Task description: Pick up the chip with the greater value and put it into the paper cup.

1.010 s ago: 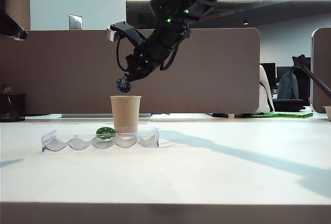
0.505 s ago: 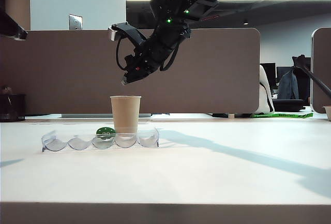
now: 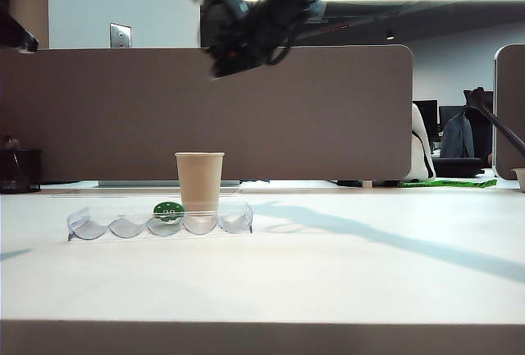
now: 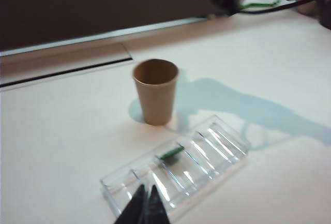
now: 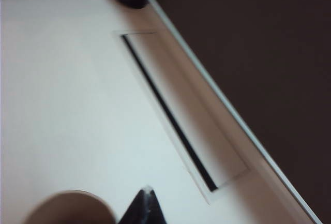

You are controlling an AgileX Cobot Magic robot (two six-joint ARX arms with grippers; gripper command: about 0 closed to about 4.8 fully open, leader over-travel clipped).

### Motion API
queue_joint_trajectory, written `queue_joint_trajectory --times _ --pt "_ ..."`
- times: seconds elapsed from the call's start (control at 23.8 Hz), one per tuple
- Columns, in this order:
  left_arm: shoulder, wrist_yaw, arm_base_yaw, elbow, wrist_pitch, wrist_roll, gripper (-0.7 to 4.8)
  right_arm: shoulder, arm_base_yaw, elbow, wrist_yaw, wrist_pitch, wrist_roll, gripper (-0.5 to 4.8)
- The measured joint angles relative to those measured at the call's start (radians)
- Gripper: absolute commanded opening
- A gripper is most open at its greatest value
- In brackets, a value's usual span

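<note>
Since a second ago we see the right gripper (image 3: 218, 72) lifted well above the paper cup (image 3: 199, 181), blurred, jaws pressed together and empty; the blue chip it carried is gone from sight, where we cannot tell. Left gripper (image 4: 145, 208), pinched closed, hangs in the air left of the clear tray (image 4: 227, 154). Green chip (image 3: 168, 208) rests in that tray.

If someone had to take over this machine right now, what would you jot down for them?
Right gripper: shut, empty, high above the cup.
Left gripper: shut, empty, raised off to the left of the clear tray.
Blue chip: nowhere in view. A second ago the right gripper held it over the cup, then let go, so it probably fell in; the cup's inside can't be seen.
Green chip: in the tray, in front of the cup.
Left: check the cup, park the arms.
</note>
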Motion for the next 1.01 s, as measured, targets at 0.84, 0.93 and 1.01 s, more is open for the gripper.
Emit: queue_joint_trajectory --times 0.84,0.93,1.01 --pt "-0.157 -0.122 0.001 -0.056 0.053 -0.142 -0.05 -0.254 -0.311 -0.002 -0.148 -0.278 0.091 -0.02" --pt "-0.211 -0.139 0.001 -0.082 0.05 -0.153 -0.05 -0.275 -0.33 -0.002 -0.147 -0.307 0.103 -0.02" --pt "-0.249 -0.142 0.001 -0.101 0.05 -0.159 -0.05 -0.288 -0.341 -0.002 -0.146 -0.336 0.106 -0.02"
